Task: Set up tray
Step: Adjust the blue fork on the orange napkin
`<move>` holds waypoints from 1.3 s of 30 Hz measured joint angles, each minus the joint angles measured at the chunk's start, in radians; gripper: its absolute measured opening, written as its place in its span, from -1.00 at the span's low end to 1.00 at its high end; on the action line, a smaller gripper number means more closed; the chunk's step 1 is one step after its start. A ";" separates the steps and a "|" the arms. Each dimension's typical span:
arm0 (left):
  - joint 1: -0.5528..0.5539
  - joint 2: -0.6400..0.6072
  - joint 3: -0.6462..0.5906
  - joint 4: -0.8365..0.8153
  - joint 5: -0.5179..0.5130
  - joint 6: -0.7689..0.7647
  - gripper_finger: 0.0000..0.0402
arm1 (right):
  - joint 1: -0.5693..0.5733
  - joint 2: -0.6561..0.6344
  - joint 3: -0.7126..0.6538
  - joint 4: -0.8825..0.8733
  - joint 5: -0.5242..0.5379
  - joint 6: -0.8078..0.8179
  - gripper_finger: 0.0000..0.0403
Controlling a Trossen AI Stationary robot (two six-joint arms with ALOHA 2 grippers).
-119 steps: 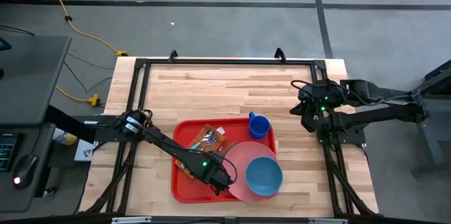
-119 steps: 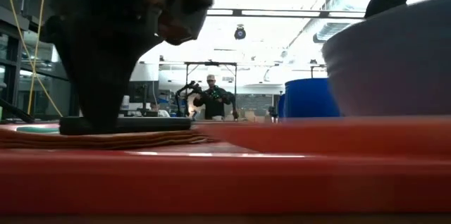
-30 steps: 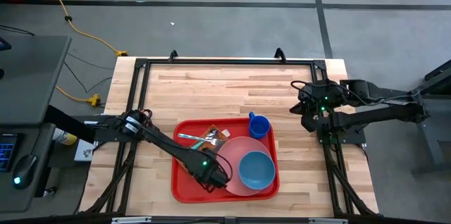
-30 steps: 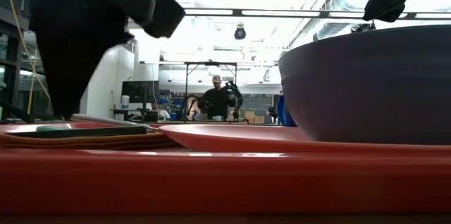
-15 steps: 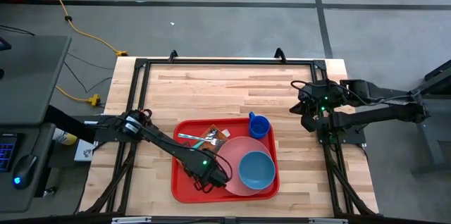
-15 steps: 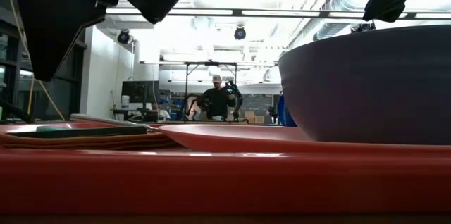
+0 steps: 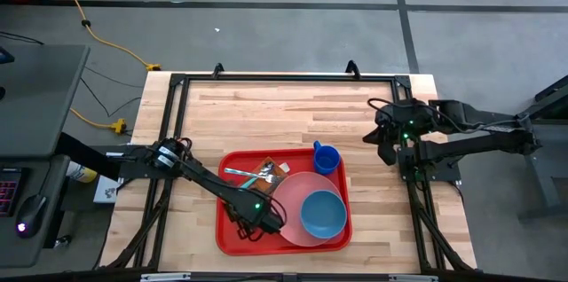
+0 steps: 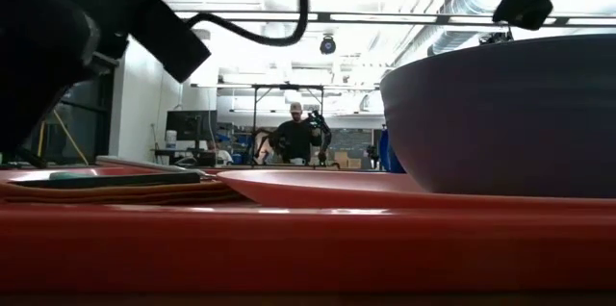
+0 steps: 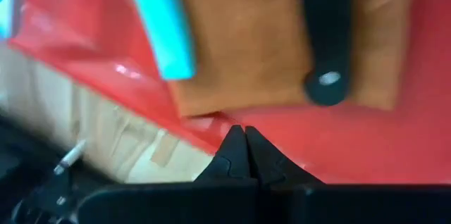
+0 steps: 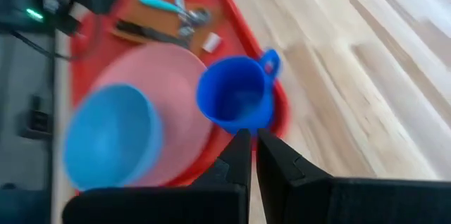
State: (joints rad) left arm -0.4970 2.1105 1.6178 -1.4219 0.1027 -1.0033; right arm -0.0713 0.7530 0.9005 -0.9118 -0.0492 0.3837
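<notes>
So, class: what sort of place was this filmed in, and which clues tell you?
Probably a robotics lab or workshop: a framed wooden table on a bare concrete floor, a yellow cable trailing across it, and open ceiling ducts with equipment racks behind.

Blue bowl (image 7: 323, 214) on pink plate (image 7: 297, 195); blue mug (image 7: 326, 159) beside; brown napkin (image 7: 268, 174).

Left claw (image 9: 244, 143) closed; right claw (image 10: 248, 146) closed.

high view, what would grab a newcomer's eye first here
The red tray near the table's front edge, with a pink plate carrying a blue bowl on its right half. A blue cup stands at its far right corner, and the left gripper, shut, hangs over the tray.
</notes>
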 joint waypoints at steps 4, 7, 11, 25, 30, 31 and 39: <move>0.002 -0.035 -0.001 0.112 -0.071 0.004 -0.96 | 0.000 0.047 0.002 0.129 -0.087 -0.033 -1.00; 0.012 -0.118 0.000 0.174 -0.209 -0.033 -0.96 | 0.000 0.125 0.002 0.232 -0.148 -0.090 -1.00; 0.022 -0.261 0.000 0.156 -0.458 -0.076 -0.96 | 0.000 0.243 0.002 0.366 -0.174 -0.134 -1.00; 0.020 -0.631 0.001 -0.006 -0.798 0.038 -0.91 | 0.040 0.786 0.313 0.464 -0.271 -0.274 -1.00; 0.019 -0.701 0.001 -0.055 -0.800 0.058 -0.89 | 0.092 1.041 0.672 0.142 -0.137 -0.428 -1.00; 0.017 -0.711 0.001 -0.069 -0.799 0.065 -0.89 | 0.098 1.085 0.735 0.092 -0.117 -0.447 -1.00; 0.019 -0.797 0.001 -0.123 -0.822 0.195 -0.92 | 0.109 1.370 1.156 -0.116 -0.047 -0.497 -1.00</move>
State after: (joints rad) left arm -0.4782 1.3139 1.6188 -1.5454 -0.7197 -0.8082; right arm 0.0380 2.1225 2.0565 -1.0282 -0.0960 -0.1131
